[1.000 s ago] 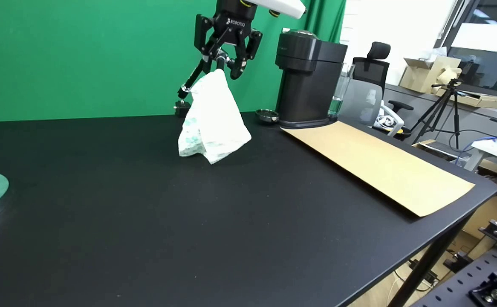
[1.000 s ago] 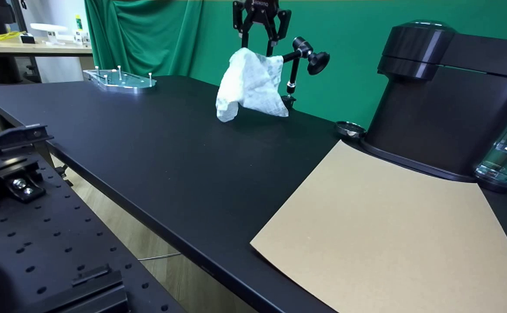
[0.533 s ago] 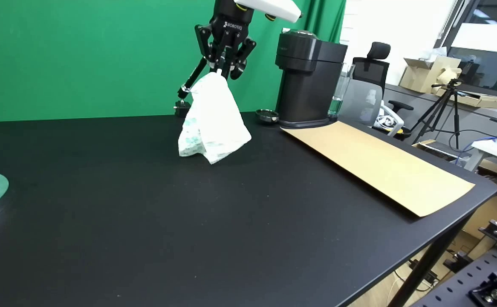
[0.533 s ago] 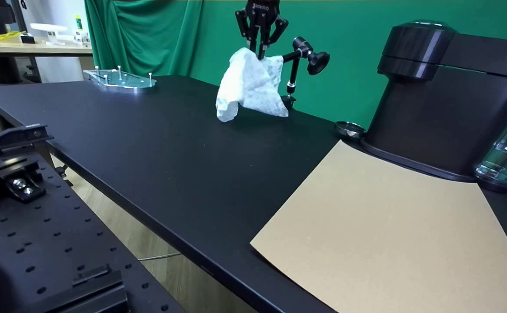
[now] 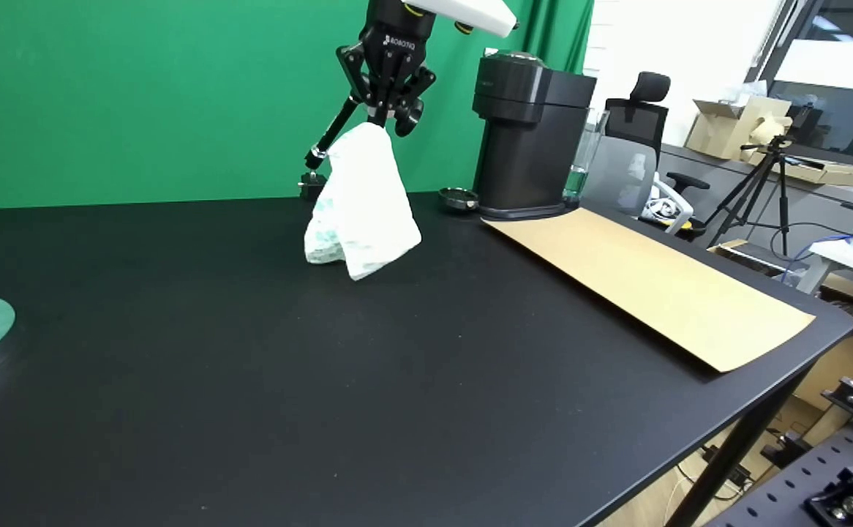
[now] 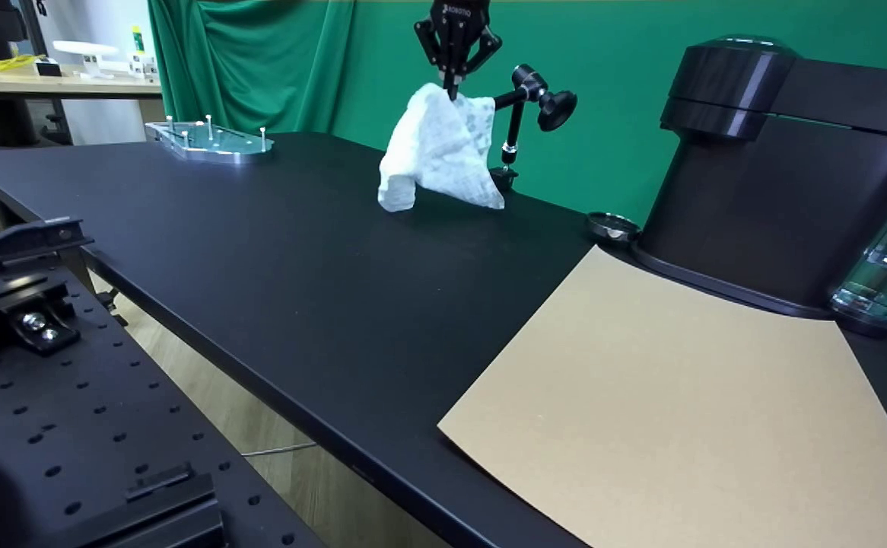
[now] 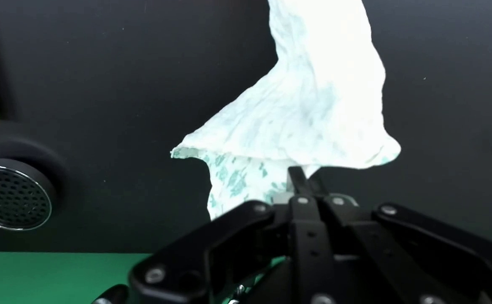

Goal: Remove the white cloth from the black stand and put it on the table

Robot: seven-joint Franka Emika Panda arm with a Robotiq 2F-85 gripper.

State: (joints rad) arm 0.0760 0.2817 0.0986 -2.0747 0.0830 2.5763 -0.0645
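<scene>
The gripper (image 7: 306, 174) has just closed, pinching the white cloth (image 7: 322, 105). The cloth's bottom moved a bit; it still hangs on the black stand (image 6: 515, 128), over the table (image 6: 299, 259), likely ready to lift off.

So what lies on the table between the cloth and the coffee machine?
A small round tray lies between the cloth and the coffee machine, close by the machine, in both exterior views.
</scene>
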